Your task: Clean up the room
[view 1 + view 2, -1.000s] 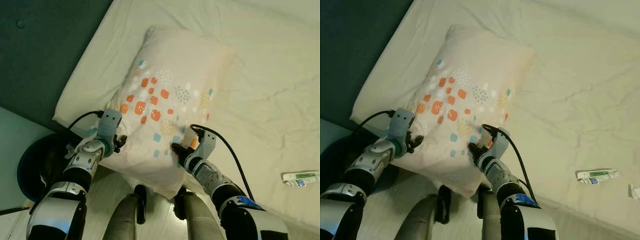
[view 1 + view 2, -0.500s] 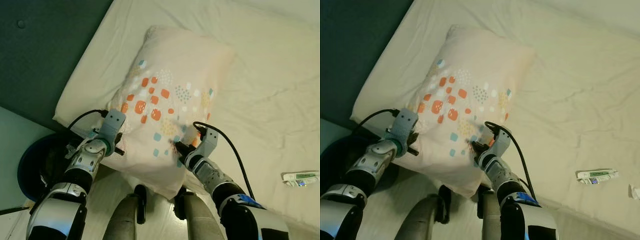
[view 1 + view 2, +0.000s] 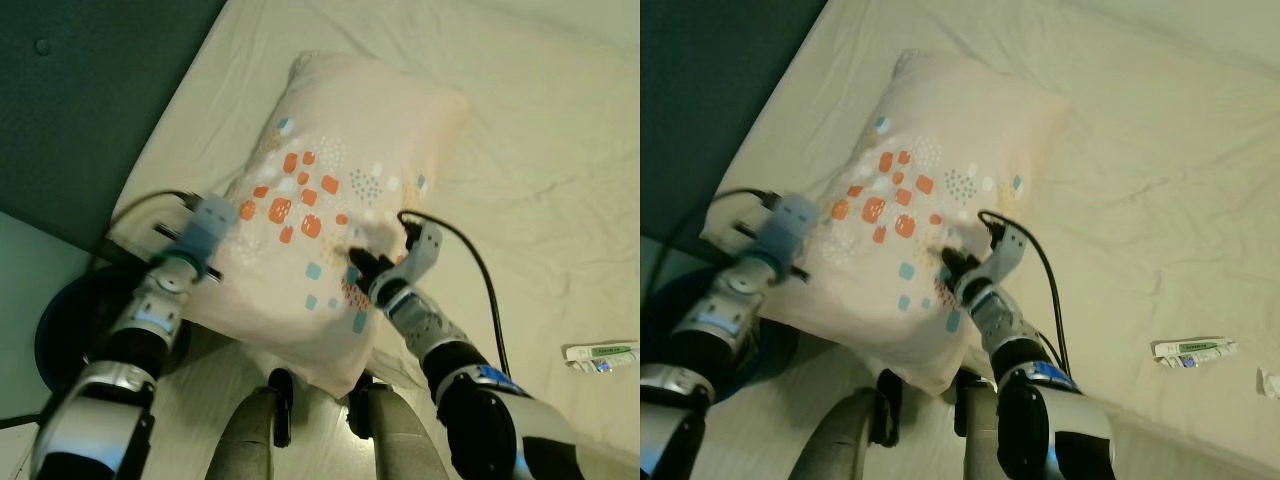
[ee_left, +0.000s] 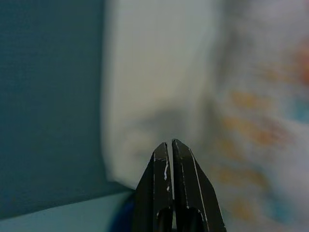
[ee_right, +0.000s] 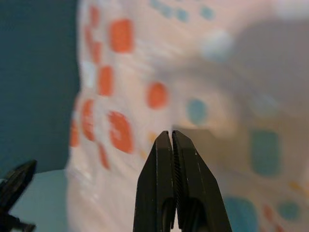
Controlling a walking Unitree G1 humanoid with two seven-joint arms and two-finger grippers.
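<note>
Your left tool (image 4: pixel 169 145) is raised with fingers pressed together; your right tool (image 5: pixel 172 137) is extended forward, fingers likewise closed.

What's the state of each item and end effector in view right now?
pillow: lying on the bed, near edge overhanging
left end effector: shut, empty, beside the pillow's left edge
right end effector: shut, tips above the pillow
toothpaste tubes: lying flat on the sheet
sheet: wrinkled

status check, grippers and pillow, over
Left gripper shut, at the pillow's left edge. Right gripper shut, above its near patterned part. Pillow lies on the bed. Tubes lie far right.
</note>
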